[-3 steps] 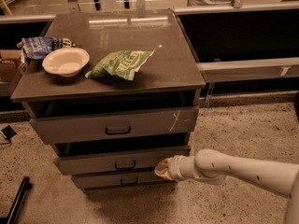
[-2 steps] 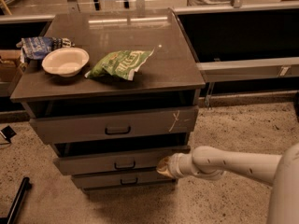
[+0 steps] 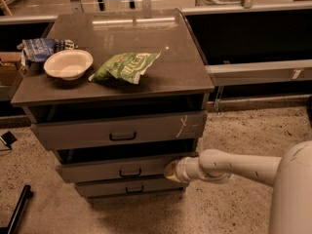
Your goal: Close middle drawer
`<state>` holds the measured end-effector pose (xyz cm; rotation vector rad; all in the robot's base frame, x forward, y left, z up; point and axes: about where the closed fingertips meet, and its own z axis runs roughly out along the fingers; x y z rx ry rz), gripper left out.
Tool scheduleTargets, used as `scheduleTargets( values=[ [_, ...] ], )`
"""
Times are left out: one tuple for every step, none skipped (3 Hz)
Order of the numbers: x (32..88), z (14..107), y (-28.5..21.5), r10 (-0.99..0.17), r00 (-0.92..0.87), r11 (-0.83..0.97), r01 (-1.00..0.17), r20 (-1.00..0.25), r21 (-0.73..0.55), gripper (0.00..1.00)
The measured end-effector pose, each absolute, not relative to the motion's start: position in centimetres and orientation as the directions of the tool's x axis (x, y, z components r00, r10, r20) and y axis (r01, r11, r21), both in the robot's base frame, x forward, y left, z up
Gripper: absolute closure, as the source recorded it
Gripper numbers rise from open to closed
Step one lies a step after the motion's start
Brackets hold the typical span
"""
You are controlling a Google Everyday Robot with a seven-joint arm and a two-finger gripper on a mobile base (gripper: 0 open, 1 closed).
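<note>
Camera view: fingers (image 3: 171, 171) against middle drawer (image 3: 97, 169), right end

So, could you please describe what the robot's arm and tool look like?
The arm is smooth, cream-white and tubular, widening into a bulky rounded shell, with a ringed collar at the wrist. The tool, at the right end of the middle drawer, looks yellowish-tan. No cables show.

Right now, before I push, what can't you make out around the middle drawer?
Camera view only:
- The pincer, at the right front end of the middle drawer: whether it touches the front is blurred.
- Inside the middle drawer: dark, hidden by the top drawer overhanging it.
- Inside the bottom drawer: covered by the middle drawer.
</note>
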<state>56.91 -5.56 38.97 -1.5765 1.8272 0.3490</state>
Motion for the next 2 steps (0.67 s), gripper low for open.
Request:
scheduleTargets(
  values=[
    [56.91,38.97,-5.55,-0.761,-0.026,0.227,-0.947,-0.648,-0.229,0.16],
    [56.91,38.96,-5.55,-0.761,-0.026,0.227,-0.947,-0.648,-0.229,0.00]
  ],
)
